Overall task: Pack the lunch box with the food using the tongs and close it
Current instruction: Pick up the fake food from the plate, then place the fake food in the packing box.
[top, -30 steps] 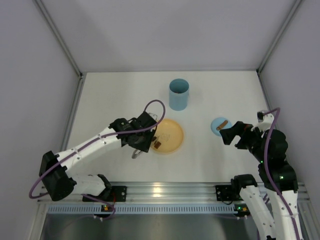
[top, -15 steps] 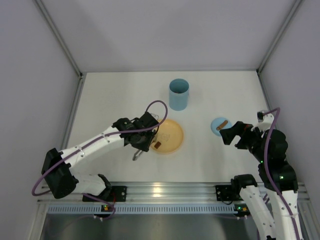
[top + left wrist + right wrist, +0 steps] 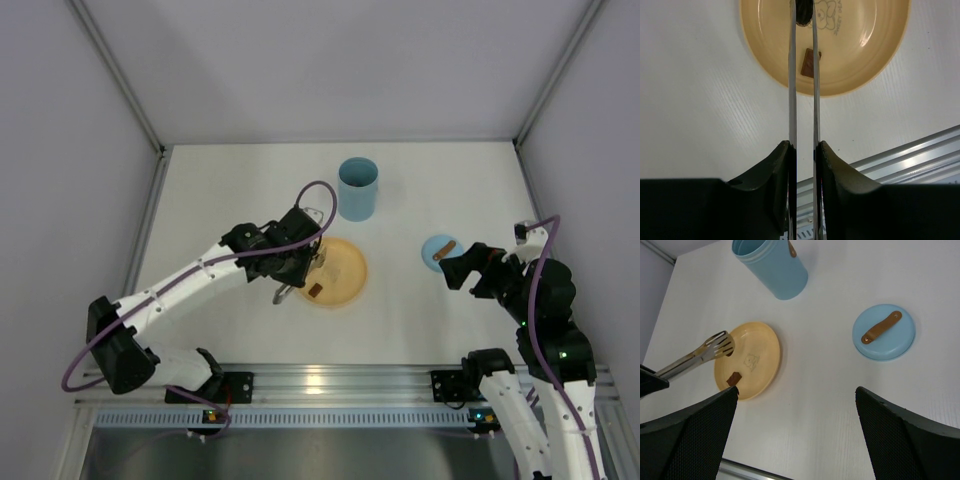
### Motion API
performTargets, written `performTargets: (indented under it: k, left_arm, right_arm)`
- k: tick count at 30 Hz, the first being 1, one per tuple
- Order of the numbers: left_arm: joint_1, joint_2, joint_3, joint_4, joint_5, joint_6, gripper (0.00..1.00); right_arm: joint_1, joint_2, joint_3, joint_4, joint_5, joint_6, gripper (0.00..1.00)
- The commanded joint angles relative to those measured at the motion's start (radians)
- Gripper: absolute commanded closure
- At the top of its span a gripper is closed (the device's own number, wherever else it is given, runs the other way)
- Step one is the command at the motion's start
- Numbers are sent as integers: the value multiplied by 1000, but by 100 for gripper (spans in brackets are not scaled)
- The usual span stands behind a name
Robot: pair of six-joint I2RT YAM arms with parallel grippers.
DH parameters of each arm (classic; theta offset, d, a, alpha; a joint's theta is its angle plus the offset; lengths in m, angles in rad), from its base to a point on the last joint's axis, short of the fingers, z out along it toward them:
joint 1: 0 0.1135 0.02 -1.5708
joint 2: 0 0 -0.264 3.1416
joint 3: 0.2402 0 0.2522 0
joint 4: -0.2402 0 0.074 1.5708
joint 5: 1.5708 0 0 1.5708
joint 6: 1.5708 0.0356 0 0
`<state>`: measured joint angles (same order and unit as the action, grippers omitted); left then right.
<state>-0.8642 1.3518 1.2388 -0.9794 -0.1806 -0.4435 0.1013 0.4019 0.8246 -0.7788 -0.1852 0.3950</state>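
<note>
My left gripper (image 3: 803, 145) is shut on the slim silver tongs (image 3: 792, 90), squeezing their two arms nearly parallel. The tong tips reach over the yellow plate (image 3: 865, 45) and pinch a dark piece of food (image 3: 803, 12). A brown food piece (image 3: 810, 62) lies on the plate, also visible from above (image 3: 315, 291). The light-blue lunch box (image 3: 357, 188) stands upright and uncovered behind the plate. My right gripper (image 3: 796, 388) hangs open over bare table with nothing between its fingers. From its view the tongs (image 3: 695, 358) cross the plate's left rim.
The flat light-blue lid (image 3: 438, 250) with a brown tab lies on the table right of the plate, just ahead of my right gripper (image 3: 455, 268). Grey walls enclose the table on three sides. A metal rail runs along the near edge.
My left gripper has closed, squeezing the tongs together, and has shifted slightly towards the back right over the plate's left side. The right arm has not moved.
</note>
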Motion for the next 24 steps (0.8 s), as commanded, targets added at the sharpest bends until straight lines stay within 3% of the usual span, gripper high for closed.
performTargets:
  k: [1, 15, 24]
  left_arm:
    - [-4, 20, 91, 5, -26, 12, 74]
    - [-4, 271, 556, -1, -57, 57, 73]
    - [1, 455, 844, -21, -148, 89, 72]
  right_arm:
    - [-14, 11, 36, 12, 1, -4, 1]
    - [-14, 9, 36, 0, 10, -7, 0]
    - [-14, 2, 28, -5, 20, -11, 1]
